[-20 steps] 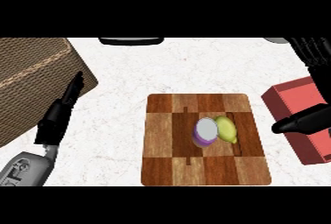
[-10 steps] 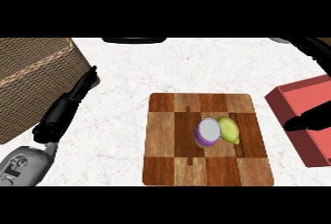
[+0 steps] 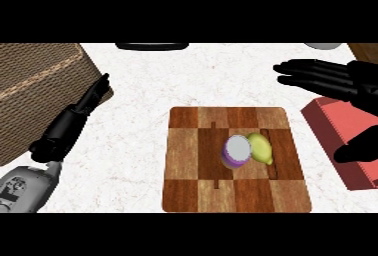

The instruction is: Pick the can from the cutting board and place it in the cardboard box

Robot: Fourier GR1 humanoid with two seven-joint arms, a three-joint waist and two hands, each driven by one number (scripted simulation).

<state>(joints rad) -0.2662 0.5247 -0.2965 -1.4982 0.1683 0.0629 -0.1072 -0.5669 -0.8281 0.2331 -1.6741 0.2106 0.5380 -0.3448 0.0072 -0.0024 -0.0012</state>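
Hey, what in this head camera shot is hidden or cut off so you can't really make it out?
- Yellow-green fruit: its left side is partly hidden by the purple can with silver lid beside it.
- Brown woven basket: cut by the left edge.
- Red box: partly covered by the right robot hand.
- Dark object: cut off at the top; unidentifiable.

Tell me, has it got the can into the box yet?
Not yet. The can stands on the cutting board, touching a yellow-green fruit, so nothing is done. The right hand is open above and to the right of the board, holding nothing; the left hand is by the woven basket. Grasping, carrying and placing all remain.
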